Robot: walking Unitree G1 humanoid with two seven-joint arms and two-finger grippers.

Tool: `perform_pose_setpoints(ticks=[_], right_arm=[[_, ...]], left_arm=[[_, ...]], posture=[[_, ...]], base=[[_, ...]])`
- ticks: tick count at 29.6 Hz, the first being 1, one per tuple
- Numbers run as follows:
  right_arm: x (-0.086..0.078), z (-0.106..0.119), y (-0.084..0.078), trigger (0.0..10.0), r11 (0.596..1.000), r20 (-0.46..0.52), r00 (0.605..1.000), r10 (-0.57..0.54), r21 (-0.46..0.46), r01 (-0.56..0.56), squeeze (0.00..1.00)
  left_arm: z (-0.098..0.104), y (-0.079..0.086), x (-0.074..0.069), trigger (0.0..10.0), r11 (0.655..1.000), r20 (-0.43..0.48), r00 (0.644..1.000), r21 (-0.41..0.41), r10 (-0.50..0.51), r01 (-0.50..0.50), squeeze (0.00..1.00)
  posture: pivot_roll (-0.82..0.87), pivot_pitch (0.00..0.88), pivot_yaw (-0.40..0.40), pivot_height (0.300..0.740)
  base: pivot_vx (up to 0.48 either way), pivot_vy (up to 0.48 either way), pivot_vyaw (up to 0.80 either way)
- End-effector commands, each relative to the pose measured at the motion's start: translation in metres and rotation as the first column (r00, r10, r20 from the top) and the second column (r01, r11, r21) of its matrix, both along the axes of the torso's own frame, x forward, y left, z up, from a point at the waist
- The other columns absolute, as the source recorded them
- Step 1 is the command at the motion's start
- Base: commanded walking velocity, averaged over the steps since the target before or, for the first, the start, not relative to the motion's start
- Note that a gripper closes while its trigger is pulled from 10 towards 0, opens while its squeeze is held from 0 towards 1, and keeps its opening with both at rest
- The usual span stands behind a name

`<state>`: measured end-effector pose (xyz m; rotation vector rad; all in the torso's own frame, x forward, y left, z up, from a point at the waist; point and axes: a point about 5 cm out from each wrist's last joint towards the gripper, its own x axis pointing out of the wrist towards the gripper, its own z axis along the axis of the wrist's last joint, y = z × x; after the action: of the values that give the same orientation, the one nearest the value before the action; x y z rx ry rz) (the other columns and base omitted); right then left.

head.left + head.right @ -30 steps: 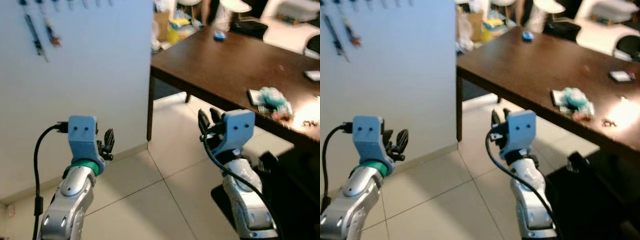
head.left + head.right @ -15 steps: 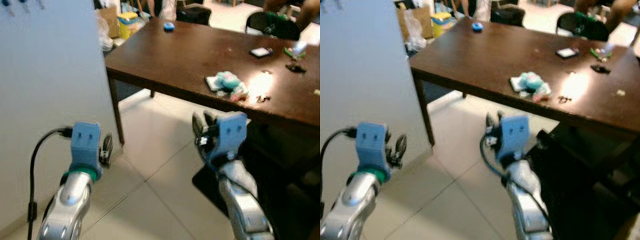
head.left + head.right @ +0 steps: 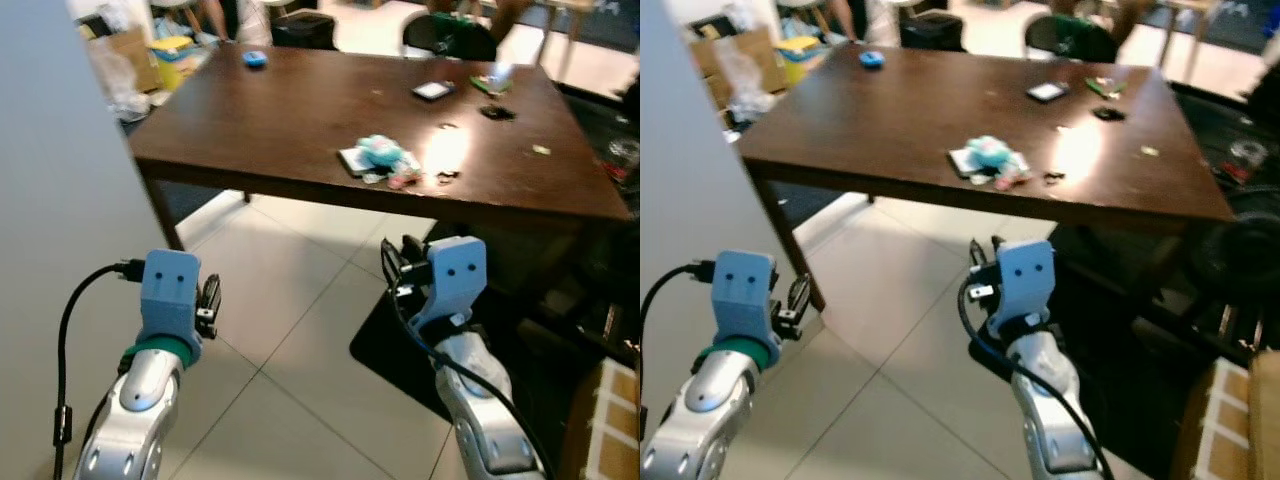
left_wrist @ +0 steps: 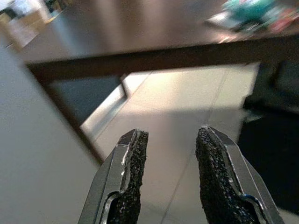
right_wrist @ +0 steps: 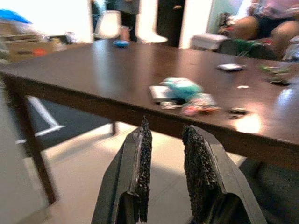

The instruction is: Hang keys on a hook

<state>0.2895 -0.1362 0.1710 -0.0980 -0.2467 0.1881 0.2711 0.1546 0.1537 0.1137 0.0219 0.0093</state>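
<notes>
Now table [image 3: 300, 110] centred, wall hooks gone

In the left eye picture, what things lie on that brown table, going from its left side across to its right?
Blue dish → teal toy → small flat card → small dark object → tiny pale scrap, all lying on the table.

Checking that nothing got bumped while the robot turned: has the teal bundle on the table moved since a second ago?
No. The teal bundle lies at the same spot near the dark table's front edge, beside the glare patch; the camera swung.
</notes>
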Motion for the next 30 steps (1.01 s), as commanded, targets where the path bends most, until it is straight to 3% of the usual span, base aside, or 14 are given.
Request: perform_pose_setpoints(ticks=[1, 22, 30], right_arm=[[-0.0007, -0.0041, 0.0015, 10.0, 1.000, -0.017, 1.000, 0.003, 0.002, -0.003, 0.00], [0.0000, -0.0050, 0.0018, 10.0, 1.000, -0.021, 1.000, 0.006, 0.002, -0.006, 0.00], [0.0008, -0.0056, 0.0021, 10.0, 1.000, -0.023, 1.000, 0.007, -0.009, -0.007, 0.00]], left_arm=[[-0.0059, 0.0042, -0.0022, 10.0, 1.000, -0.019, 1.000, 0.015, 0.014, -0.014, 0.00], [-0.0076, 0.0051, -0.0021, 10.0, 0.999, -0.002, 1.000, 0.030, 0.013, -0.013, 0.00], [-0.0082, 0.0048, -0.0014, 10.0, 0.999, 0.001, 1.000, 0.041, 0.020, -0.020, 0.00]], posture=[[-0.13, 0.006, 0.103, 0.740], [-0.12, 0.014, 0.103, 0.740], [-0.12, 0.013, 0.103, 0.740]], base=[[0.000, 0.000, -0.80], [0.000, 0.000, -0.80], [0.466, 0.000, -0.27]])
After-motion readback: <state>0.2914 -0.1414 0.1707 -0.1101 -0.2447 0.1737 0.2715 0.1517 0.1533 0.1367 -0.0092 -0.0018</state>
